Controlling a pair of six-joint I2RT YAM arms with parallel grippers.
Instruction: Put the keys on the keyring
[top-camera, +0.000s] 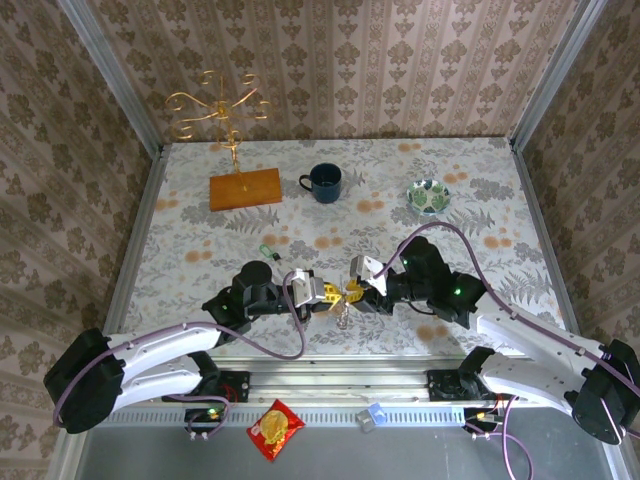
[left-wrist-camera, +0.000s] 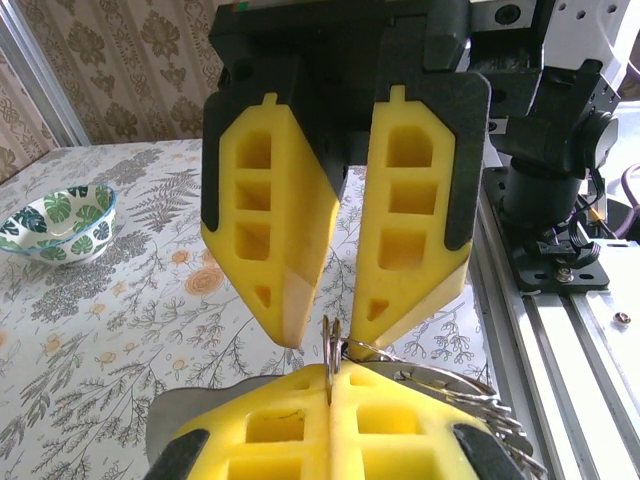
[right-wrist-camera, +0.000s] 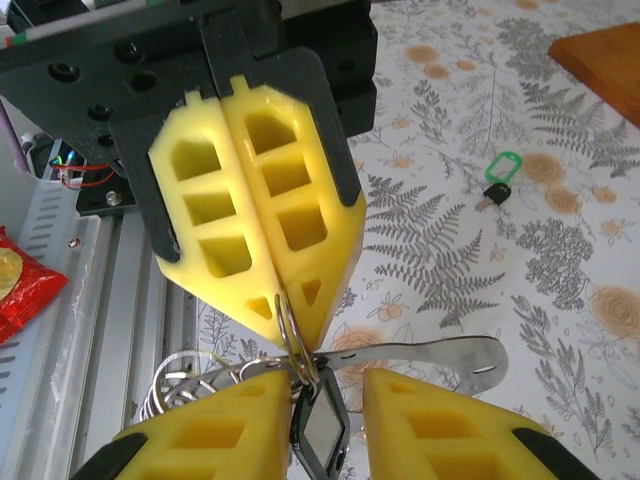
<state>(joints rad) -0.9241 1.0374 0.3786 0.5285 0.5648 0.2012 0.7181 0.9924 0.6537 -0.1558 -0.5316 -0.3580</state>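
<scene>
The left end effector (left-wrist-camera: 332, 378) has its yellow fingers pressed fully together, pinching the metal keyring (right-wrist-camera: 292, 325) edge-on at their tips. Facing it tip to tip, the right end effector (right-wrist-camera: 328, 385) has its jaws apart, one finger on either side of the ring. A dark flat piece (right-wrist-camera: 320, 428) hanging from the ring sits in that gap; whether it is a key or a tag cannot be told. It lies close against one finger and clear of the other. More loose wire rings (left-wrist-camera: 455, 388) fan out beside the pinched one, and the grey strap (right-wrist-camera: 440, 355) trails away from the ring.

The two meet above the middle of the near edge of the tabletop (top-camera: 480, 160). The green-headed key (top-camera: 267, 251) lies flat on the tabletop, farther in and a little toward the left edge, well apart from both. Toward the far edge stand a dark mug (top-camera: 324, 182), a leaf-patterned bowl (top-camera: 428, 196) and a wooden base (top-camera: 245, 188) carrying a gold wire stand (top-camera: 220, 105).
</scene>
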